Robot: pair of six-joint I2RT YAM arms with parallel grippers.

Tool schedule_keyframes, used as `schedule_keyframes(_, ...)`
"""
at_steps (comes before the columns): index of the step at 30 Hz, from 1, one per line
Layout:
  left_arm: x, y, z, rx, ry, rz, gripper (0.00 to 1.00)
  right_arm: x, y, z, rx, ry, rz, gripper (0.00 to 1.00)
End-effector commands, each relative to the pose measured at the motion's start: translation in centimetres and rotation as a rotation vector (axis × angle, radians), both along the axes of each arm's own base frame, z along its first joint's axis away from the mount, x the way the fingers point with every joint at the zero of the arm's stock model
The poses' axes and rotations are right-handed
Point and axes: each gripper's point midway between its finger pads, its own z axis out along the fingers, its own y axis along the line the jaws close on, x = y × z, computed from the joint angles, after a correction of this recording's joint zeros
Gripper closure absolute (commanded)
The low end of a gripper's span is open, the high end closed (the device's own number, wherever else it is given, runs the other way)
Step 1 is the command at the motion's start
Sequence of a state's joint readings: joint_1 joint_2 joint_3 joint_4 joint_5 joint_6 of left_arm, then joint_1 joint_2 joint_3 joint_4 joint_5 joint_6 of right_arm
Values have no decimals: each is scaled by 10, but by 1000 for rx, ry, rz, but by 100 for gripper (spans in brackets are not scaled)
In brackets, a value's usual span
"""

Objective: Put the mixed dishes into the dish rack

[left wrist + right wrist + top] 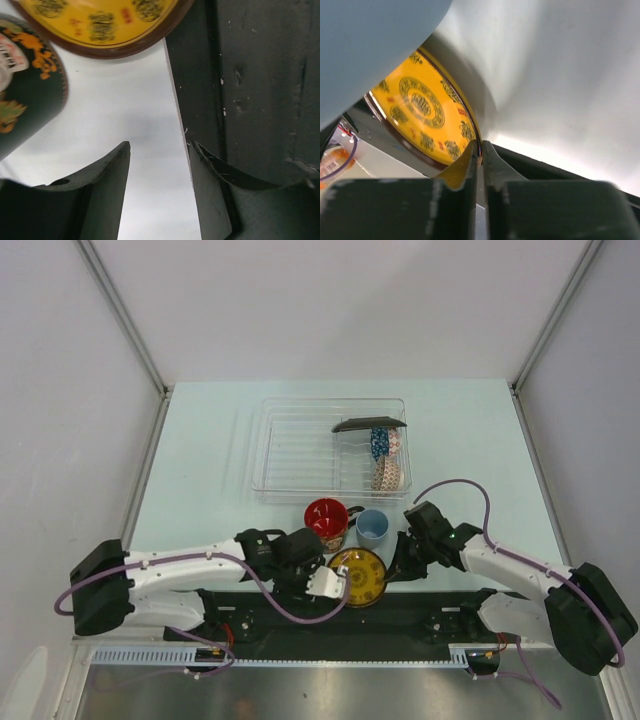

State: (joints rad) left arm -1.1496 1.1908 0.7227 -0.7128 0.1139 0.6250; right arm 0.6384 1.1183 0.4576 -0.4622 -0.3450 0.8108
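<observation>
I had the right claw point(480, 150) clenched on the rim of the yellow saucer point(420, 112), at six o'clock on the table point(200, 460) (left claw point(159, 148) released, empty); next, I judged, lift it to the dish rack point(300, 450) at twelve o'clock

dish rack point(290, 455): clear glossy plastic | saucer point(420, 112): glossy yellow glaze, dark rim | red mug point(326, 517): shiny glaze | surface point(200, 480): smooth, pale, faint sheen | base strip point(260, 75): matt black, scratched, speckled | left pincer point(159, 155): matt black plastic, rough edges
</observation>
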Motion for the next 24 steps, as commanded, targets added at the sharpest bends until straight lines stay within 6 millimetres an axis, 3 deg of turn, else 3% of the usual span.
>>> schedule_keyframes(1, 20, -10, -12, 3, -99, 38, 44, 5, 4, 4, 6, -33, -26, 100)
schedule_keyframes(8, 39, -19, -31, 35, -174, 55, 45, 4, 3, 3, -5, -31, -29, 100)
schedule_keyframes(20, 46, -70, -36, -14, -105, 84, 44, 2, 1, 1, -7, -18, -20, 100)
schedule_keyframes(23, 44, -78, -37, -16, -75, 76, 44, 3, 2, 1, -4, -14, -19, 77)
schedule_keyframes(24, 43, -79, -37, -14, -71, 73, 44, 2, 2, 0, -6, -9, -18, 63)
